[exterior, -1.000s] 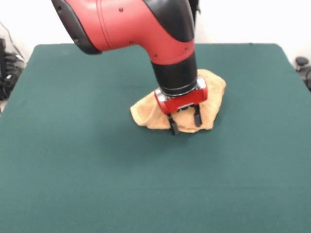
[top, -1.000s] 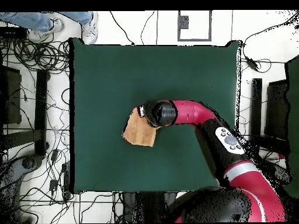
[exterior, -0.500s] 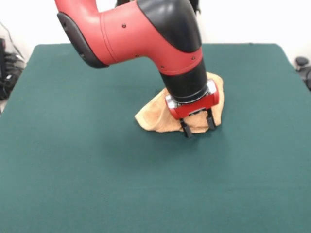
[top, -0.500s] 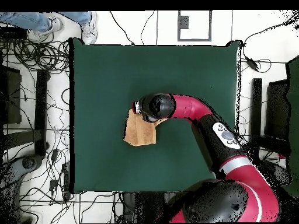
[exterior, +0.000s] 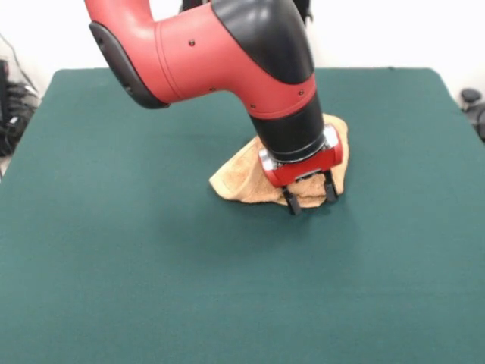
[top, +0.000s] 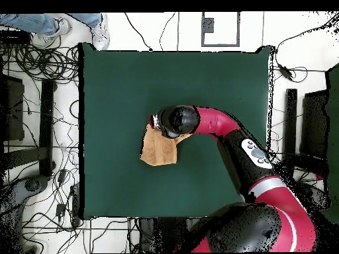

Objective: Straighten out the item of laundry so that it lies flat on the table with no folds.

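Observation:
The item of laundry (exterior: pixel 241 182) is a tan-orange towel, bunched and folded, lying slightly right of the middle of the dark green table (exterior: pixel 136 258). My gripper (exterior: pixel 311 197) is down at the towel's near right edge. It is open, with cloth showing between the two black fingers (exterior: pixel 292 203), whose tips are at the table surface. The arm's wrist hides the middle of the towel. In the overhead view the towel (top: pixel 159 149) shows as a folded patch, and the black wrist (top: pixel 175 122) covers its top right corner and the gripper.
In the overhead view a person's legs and shoes (top: pixel 99 34) stand off the table's top left corner. Cables and stands lie on the floor beside the table (top: pixel 218 86). Green cloth extends widely on every side of the towel.
The arm swung toward the front view's right and a little nearer, and the towel's near edge shifted with it. Over the last half second almost nothing moved.

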